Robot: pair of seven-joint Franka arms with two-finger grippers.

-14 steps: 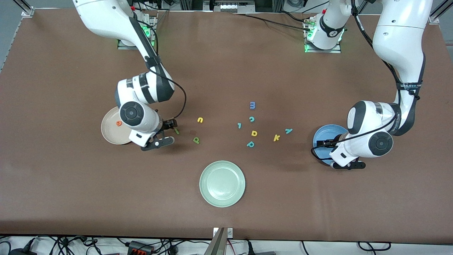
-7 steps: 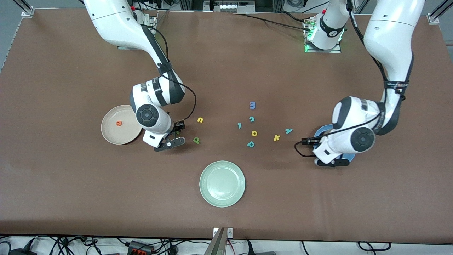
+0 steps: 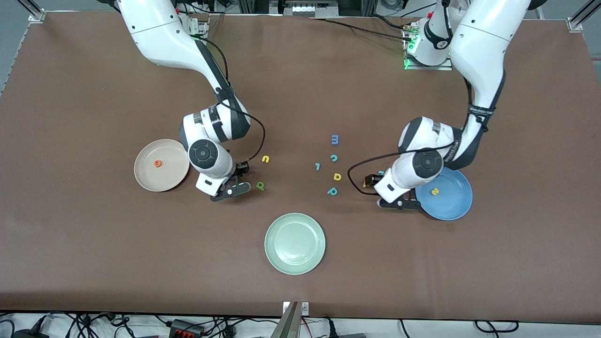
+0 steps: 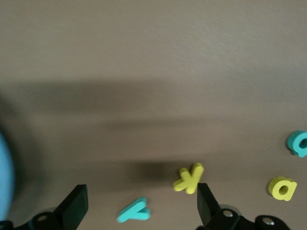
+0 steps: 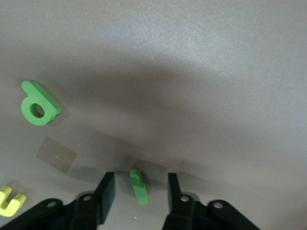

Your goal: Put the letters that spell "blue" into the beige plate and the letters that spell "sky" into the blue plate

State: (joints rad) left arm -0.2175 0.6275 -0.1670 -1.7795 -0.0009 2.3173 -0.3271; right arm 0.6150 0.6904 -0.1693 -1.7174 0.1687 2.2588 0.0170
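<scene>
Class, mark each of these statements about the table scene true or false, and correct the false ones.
1. The orange letter lies in the beige plate. True.
2. The blue plate holds nothing. False: a yellow letter lies in it.
3. The right gripper has a green bar letter between its open fingers. True.
4. The left gripper is shut on the yellow k. False: it is open above the k and a teal y.

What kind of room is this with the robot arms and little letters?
Probably a robot lab. Two arms are bolted to a brown table; the left gripper and the right gripper work over foam letters like the b, and cables hang off the table's edge.
</scene>
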